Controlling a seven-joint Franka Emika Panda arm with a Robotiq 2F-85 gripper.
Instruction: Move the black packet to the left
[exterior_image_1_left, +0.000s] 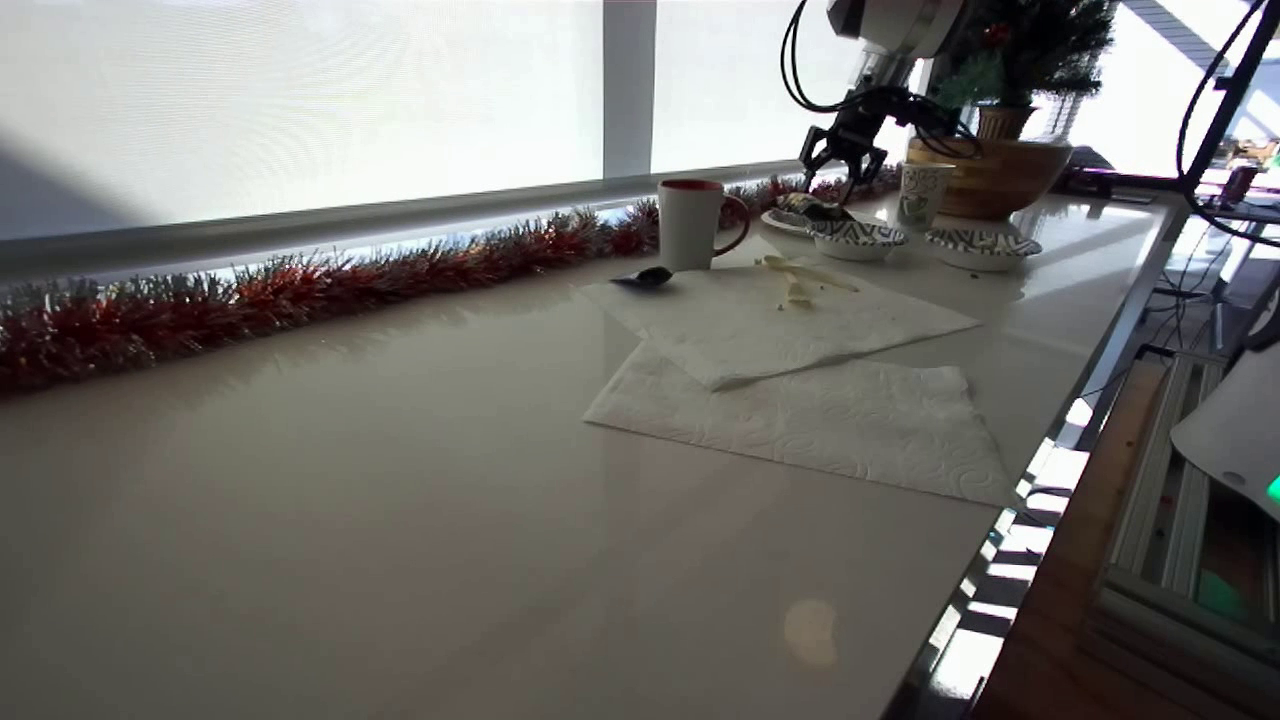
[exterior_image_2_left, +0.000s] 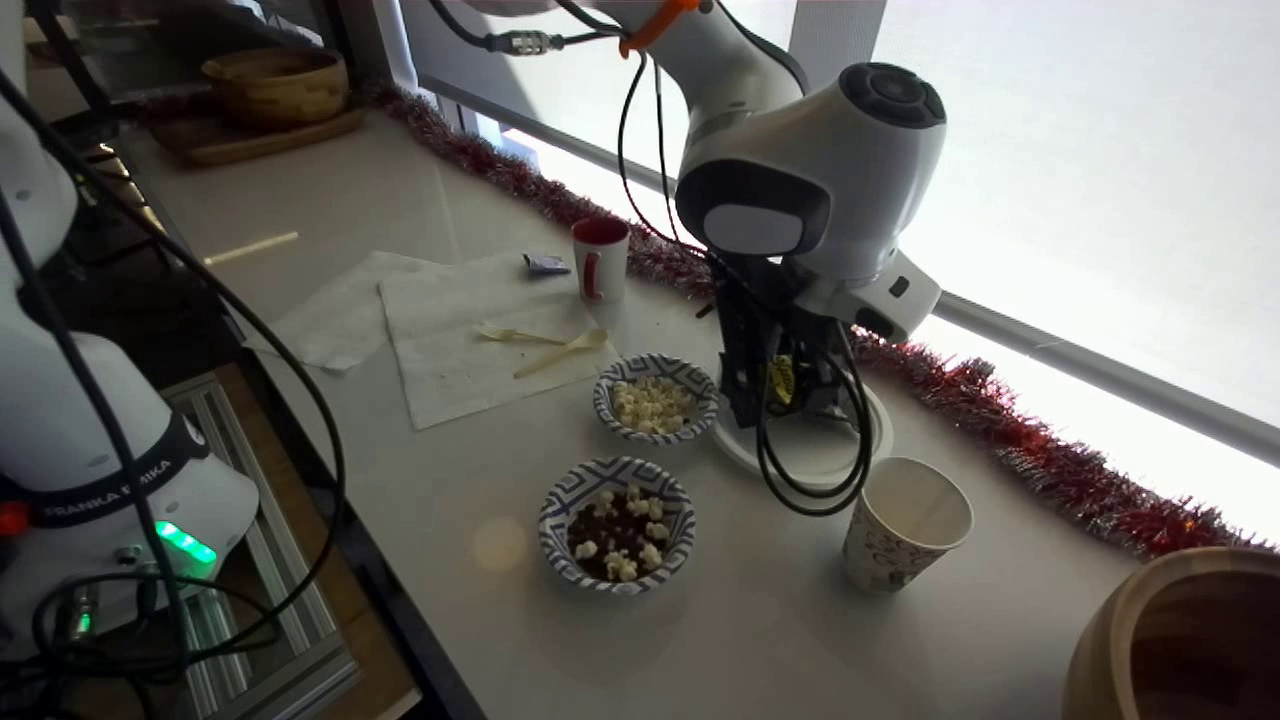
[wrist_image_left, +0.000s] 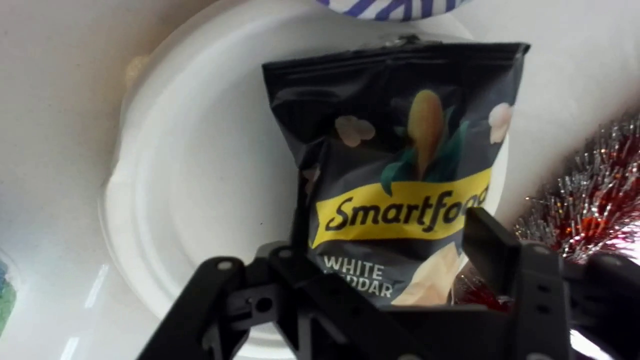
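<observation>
In the wrist view, the packet (wrist_image_left: 400, 160) lies on the plate (wrist_image_left: 200, 150) toward its 3 o'clock rim; the tool (wrist_image_left: 387, 235) stands spread apart at the packet's 6 o'clock end; bowl (wrist_image_left: 395, 7) at 12, tinsel (wrist_image_left: 590, 200) at 3

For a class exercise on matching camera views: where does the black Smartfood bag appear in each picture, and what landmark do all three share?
In an exterior view: black Smartfood bag, above and right of centre, below the gripper.
In an exterior view: black Smartfood bag, just right of centre, mostly hidden by the gripper.
In the wrist view: black Smartfood bag, large, right of centre, print showing.
Shared landmark: red-and-silver tinsel garland.
</observation>
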